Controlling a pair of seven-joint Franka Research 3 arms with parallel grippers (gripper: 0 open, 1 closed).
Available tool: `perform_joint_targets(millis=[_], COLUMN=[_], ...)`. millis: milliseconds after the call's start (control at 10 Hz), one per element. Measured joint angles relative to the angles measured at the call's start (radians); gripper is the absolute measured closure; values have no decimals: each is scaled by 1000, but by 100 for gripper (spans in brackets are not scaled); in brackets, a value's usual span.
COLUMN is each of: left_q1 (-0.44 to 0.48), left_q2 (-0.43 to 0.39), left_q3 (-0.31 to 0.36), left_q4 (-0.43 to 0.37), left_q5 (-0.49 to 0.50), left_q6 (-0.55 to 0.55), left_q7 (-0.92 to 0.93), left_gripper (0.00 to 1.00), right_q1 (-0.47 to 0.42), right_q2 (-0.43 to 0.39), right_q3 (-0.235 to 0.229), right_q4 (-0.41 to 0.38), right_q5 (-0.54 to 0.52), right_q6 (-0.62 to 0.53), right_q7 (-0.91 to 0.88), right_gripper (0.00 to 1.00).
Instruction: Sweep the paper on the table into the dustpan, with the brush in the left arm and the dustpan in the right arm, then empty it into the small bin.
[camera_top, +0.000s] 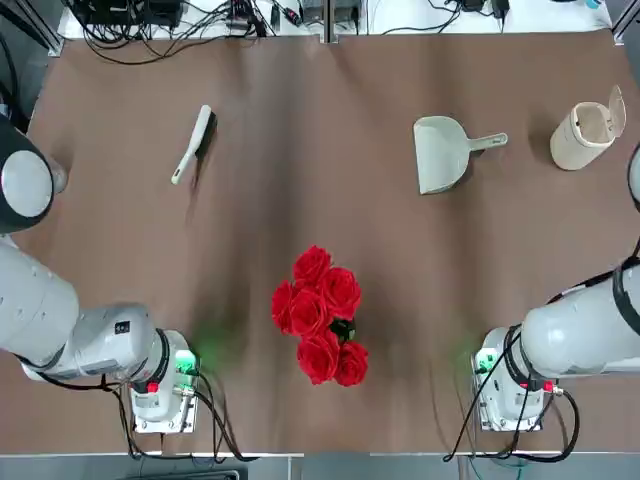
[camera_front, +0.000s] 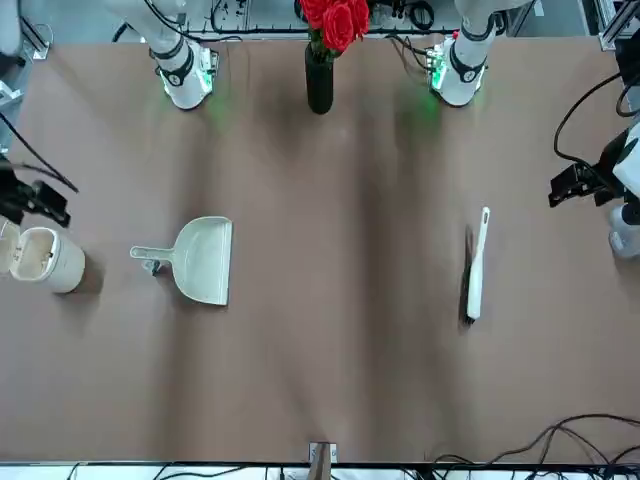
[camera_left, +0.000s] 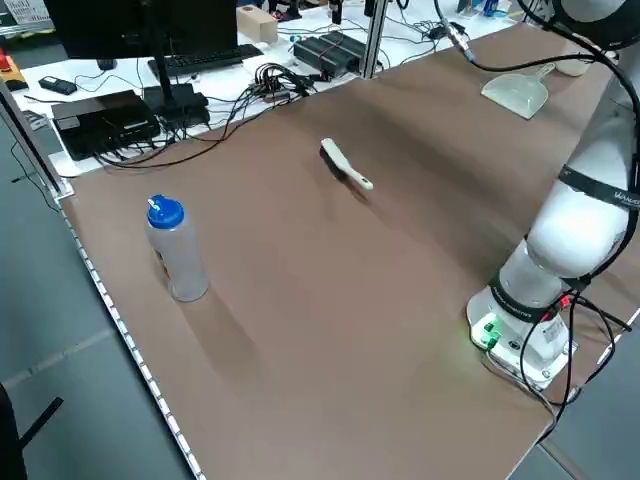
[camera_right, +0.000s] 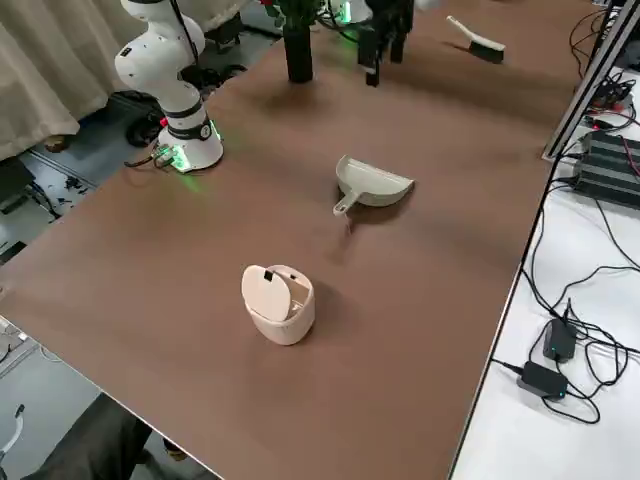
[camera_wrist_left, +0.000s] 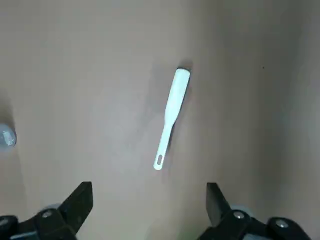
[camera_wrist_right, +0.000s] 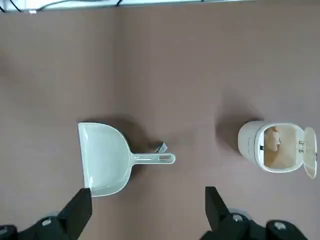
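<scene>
One brush (camera_top: 193, 147) — one dustpan (camera_top: 444, 153) — one bin (camera_top: 582, 137).

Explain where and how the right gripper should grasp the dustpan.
Probably best: the right gripper, open above the table, descends over the dustpan's handle, fingers straddling its long sides. The handle is short, straight and narrow, pointing toward the bin; the scoop is much wider.

The top view is looking down from overhead, taking in nearly the whole table (camera_top: 300, 200); the front view is facing the robot from across, sharing that tabletop; the left and right side views are peering down diagonally from raised spots, both covering the brush (camera_top: 195, 145) and dustpan (camera_top: 440, 155); the wrist views are hanging closer, each facing down at the tabletop
</scene>
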Motion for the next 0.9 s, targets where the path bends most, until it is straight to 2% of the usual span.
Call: perform_joint_targets(millis=[300,500,900], left_q1=[0,0,0], left_q2=[0,0,0], left_q3=[-1,0,0], left_q4=[0,0,0], left_q5=[0,0,0], left_q6=[8,15,16], left_q7=[0,0,0], left_gripper=[0,0,0], right_q1=[35,39,39], right_q2=[-52,-52,-52], right_q3=[-20,-20,-23], right_q4=[-14,-27,-27], right_q5=[4,6,7], right_q6=[-51,-114,-124], right_q7=[120,71,29], right_gripper=[0,0,0])
